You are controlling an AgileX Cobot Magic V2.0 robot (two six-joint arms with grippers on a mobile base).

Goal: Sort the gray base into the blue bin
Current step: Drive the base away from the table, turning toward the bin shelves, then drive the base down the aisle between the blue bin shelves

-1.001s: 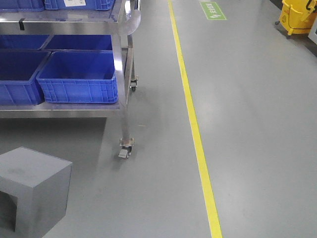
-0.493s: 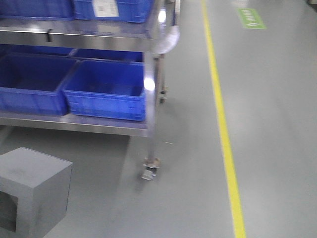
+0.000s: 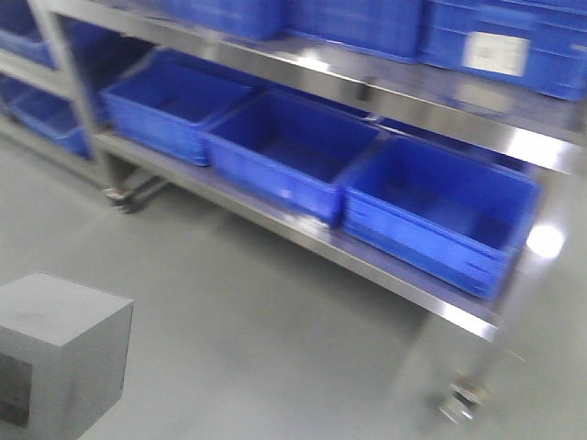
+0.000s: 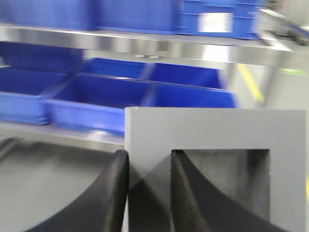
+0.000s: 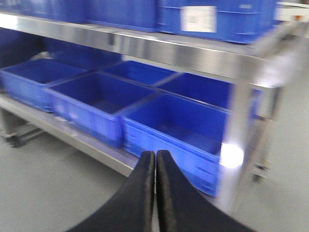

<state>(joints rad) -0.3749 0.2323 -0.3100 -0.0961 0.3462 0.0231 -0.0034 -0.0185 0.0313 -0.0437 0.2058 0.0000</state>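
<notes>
Bright indoor light, motion blur throughout, glare on steel rack (image 3: 385, 92)

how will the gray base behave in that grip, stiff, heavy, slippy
Likely rigid: the gray base shows crisp flat faces where the left gripper pinches one border wall. Matte surface probably grips well. Held off-centre, the bulky block may twist.

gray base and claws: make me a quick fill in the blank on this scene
1. The left claw grips the base with one finger inside its ____.
2. The right claw is shut and holds ____.
3. The bins on the lower shelf are all coloured ____.
4. The white label is on a crate on the ____ shelf.
Missing: recess; nothing; blue; upper.
</notes>
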